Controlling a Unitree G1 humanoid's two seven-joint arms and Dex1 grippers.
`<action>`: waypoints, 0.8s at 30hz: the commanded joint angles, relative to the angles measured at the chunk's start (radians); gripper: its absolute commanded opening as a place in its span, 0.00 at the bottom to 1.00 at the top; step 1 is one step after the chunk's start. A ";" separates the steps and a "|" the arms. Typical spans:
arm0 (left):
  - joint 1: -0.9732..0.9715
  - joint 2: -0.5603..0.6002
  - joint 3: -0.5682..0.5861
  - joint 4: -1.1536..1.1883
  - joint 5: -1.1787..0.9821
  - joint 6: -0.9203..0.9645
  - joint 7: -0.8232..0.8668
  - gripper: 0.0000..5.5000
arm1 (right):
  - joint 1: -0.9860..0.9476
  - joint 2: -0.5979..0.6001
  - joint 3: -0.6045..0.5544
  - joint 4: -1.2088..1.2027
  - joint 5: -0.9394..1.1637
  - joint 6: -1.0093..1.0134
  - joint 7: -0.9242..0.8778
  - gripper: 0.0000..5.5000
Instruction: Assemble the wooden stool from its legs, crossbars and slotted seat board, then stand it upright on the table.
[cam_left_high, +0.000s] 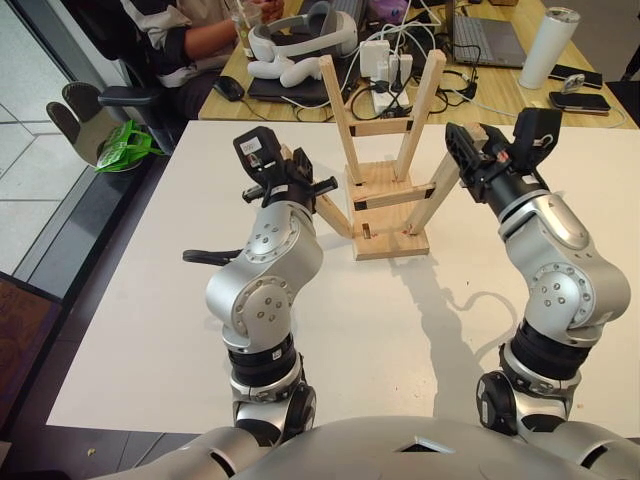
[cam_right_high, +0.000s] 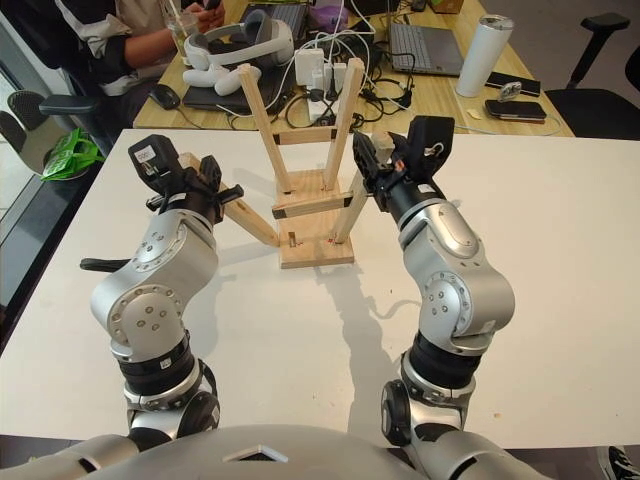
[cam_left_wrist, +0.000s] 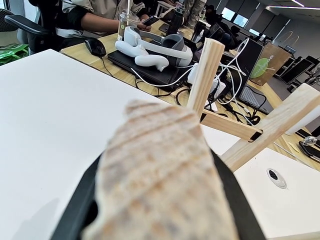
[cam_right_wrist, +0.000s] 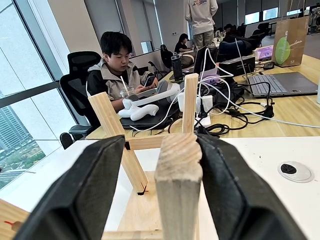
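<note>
Pale wood, unfinished: stool (cam_left_high: 375, 190), part-assembled, lying upside down on a white table (cam_left_high: 150, 330).

- Seat board (cam_left_high: 395, 243) – flat on the table at centre, legs pointing up from it.
- Left gripper (cam_left_high: 305, 188) – at 9 o'clock of the seat board. Jaws closed on the slanting leg (cam_left_high: 325, 205); the left wrist view has the leg's blurred end (cam_left_wrist: 155, 170) packed between both black fingers (cam_left_wrist: 75, 215).
- Slanting leg – meets the board at its 8 o'clock corner and leans outward toward 10 o'clock, well off vertical. Whether it sits in a slot cannot be told.
- Right gripper (cam_right_high: 366, 160) – at 2 o'clock of the board. Jaws apart, straddling the near right leg (cam_right_high: 352, 205). In the right wrist view one pad (cam_right_wrist: 235, 185) lies against the leg's end (cam_right_wrist: 177, 170), while a gap separates the leg from the other pad.
- Near right leg – rises from the board's 4 o'clock corner, tilted toward 1 o'clock.
- Crossbars – one (cam_left_high: 395, 195) low across the middle of the frame, another (cam_left_high: 380, 127) higher, joining the far legs.
- Far legs (cam_left_high: 338, 110) – two, rising from the far side of the board and splaying apart toward their free ends.

Beyond the table, 12 o'clock: wooden desk (cam_left_high: 500, 85) carrying a white headset (cam_left_high: 300, 45), a power strip with tangled cables (cam_left_high: 385, 65), a laptop (cam_left_high: 485, 35), a white tumbler (cam_left_high: 548, 45) and phones (cam_left_high: 580, 100). At 10 o'clock, off the table edge: green bag (cam_left_high: 125, 145).
</note>
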 joint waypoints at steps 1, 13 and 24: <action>0.124 -0.142 0.004 -0.024 0.007 -0.018 0.020 0.18 | -0.070 0.025 -0.044 -0.017 0.052 -0.048 -0.029 0.47; 0.087 -0.116 -0.023 -0.095 0.016 -0.031 -0.038 0.18 | -0.165 -0.193 -0.192 0.172 -0.138 -0.326 -0.196 0.47; 0.150 -0.201 -0.012 -0.035 -0.111 -0.029 -0.010 0.18 | 0.064 -0.105 -0.170 0.198 -0.094 -0.116 -0.212 0.47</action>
